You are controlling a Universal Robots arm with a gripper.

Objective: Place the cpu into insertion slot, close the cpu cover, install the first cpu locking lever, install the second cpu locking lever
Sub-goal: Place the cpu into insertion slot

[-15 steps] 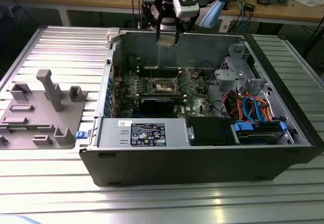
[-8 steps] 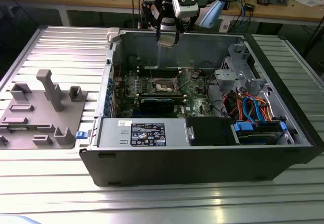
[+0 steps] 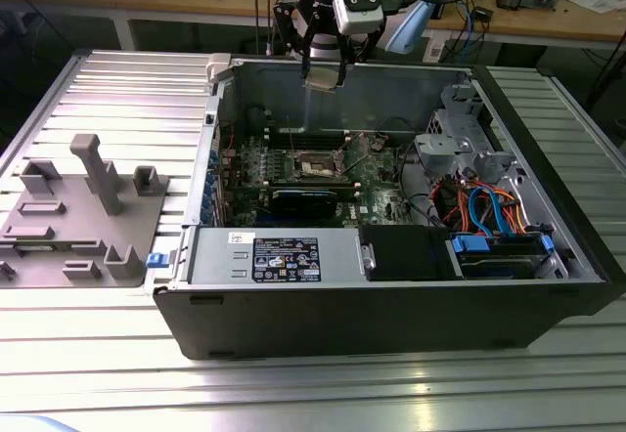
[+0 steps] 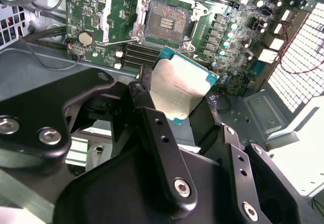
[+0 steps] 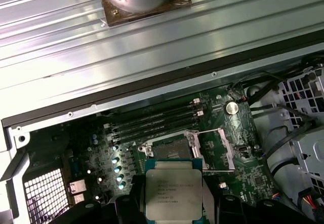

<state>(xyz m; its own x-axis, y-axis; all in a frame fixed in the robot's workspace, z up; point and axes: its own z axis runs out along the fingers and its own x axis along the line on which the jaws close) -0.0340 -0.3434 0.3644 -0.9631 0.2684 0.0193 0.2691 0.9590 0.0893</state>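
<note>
Hovering high over the open computer case (image 3: 391, 315), the pincer (image 3: 323, 72) is pinching the cpu (image 3: 323, 80) by two opposite edges, silver top showing in both wrist views. The chip is hanging in the air near the case's far wall, well apart from the insertion slot (image 4: 164, 24) on the motherboard (image 3: 284, 173) below. The slot is lying bare, and the cpu cover (image 4: 108, 19) is standing flipped open just beside it.

Now the risks. The chip is looking slightly canted between the fingers in the second wrist view, though that may be just the camera's angle. If it is going down tilted or turned the wrong way, an edge could be landing on the slot's contacts and bending them. The grip is only on thin edges, so a slip is possible. The raised cover is sitting close enough to be clipped on a crooked descent.

As for writing: several lines of dark print are running across the chip's metal top, too small to read. A black-and-white label (image 3: 286, 259) is showing on the grey box at the case's near side, print likewise too fine. The case itself is sitting on the ribbed metal desk (image 3: 98, 373).
</note>
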